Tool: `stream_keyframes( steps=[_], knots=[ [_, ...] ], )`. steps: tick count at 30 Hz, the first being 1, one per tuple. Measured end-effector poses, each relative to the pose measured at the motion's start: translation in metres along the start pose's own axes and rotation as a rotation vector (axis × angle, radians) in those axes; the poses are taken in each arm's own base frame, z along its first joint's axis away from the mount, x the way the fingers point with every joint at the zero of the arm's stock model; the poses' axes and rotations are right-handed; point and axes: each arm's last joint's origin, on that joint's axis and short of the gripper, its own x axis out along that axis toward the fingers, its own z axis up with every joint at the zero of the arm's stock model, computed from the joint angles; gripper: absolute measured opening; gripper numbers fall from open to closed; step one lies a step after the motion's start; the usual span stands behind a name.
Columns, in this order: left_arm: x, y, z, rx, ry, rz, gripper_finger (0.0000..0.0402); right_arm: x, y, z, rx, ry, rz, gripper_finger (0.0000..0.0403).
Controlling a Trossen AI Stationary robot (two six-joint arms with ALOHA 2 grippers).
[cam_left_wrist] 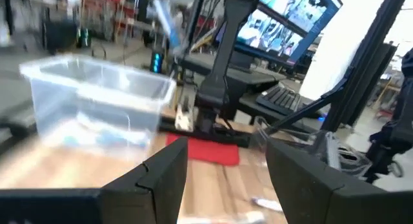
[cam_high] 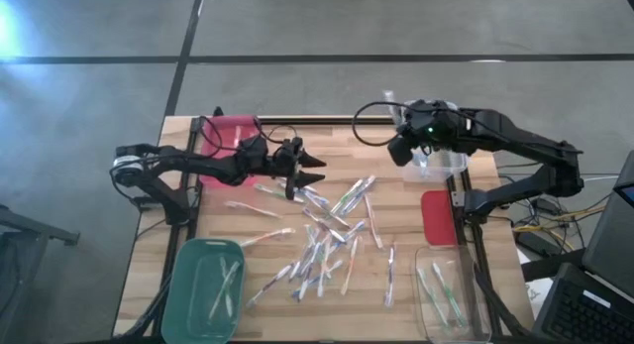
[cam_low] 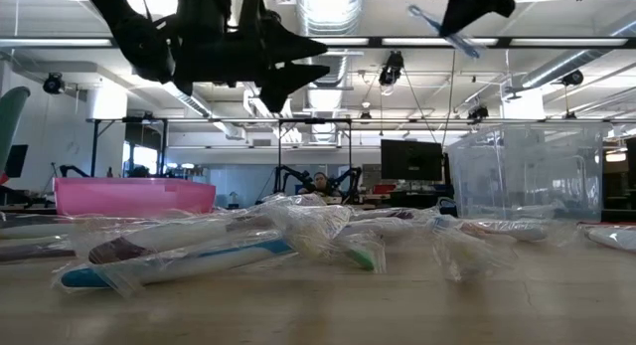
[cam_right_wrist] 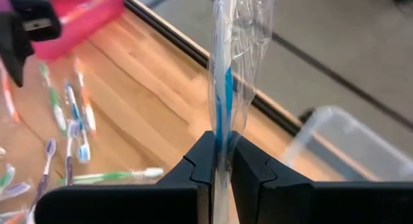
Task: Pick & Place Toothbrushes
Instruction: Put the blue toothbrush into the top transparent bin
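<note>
Two grippers are mine. My right gripper (cam_right_wrist: pixel 219 161) is clamped on a blue toothbrush (cam_right_wrist: pixel 222 88) in a clear wrapper, which stands up from between my fingers; I hold it in the air above the small clear bin (cam_high: pixel 441 164) at the far right part of the wooden table (cam_high: pixel 396 200). My left gripper (cam_high: pixel 305 175) hangs above the table with its jaws spread wide and nothing between them, near the pink bin (cam_high: pixel 230 138) and over the far edge of the heap.

The heap of wrapped toothbrushes (cam_high: pixel 322 240) lies scattered across the middle of the table, between the pink bin and the small clear bin, with green, blue, pink and purple accents showing through the wrappers. A green bin (cam_high: pixel 203 287) sits on the side of the heap toward the table's near left corner, with a couple of toothbrushes in it. A larger clear bin (cam_high: pixel 451 289) at the near right corner holds a few green ones. A red pad (cam_high: pixel 438 217) lies just beside that larger clear bin.
</note>
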Motion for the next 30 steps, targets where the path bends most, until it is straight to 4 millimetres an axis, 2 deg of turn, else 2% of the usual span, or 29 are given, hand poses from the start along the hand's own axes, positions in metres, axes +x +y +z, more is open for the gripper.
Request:
stream_keyframes(
  steps=[11, 21, 30],
  knots=[
    [0.000, 0.002, -0.011, -0.078, 0.101, 0.028, 0.0213, -0.001, -0.030, -0.012, 0.261, 0.177, -0.151, 0.0022],
    [-0.002, 0.004, -0.018, -0.132, 0.170, 0.050, 0.0214, 0.008, -0.045, -0.008, 0.371, 0.215, -0.196, 0.0022],
    [-0.003, 0.004, -0.023, -0.187, 0.212, 0.067, 0.0213, 0.016, -0.066, -0.007, 0.418, 0.273, -0.220, 0.0022]
  ],
)
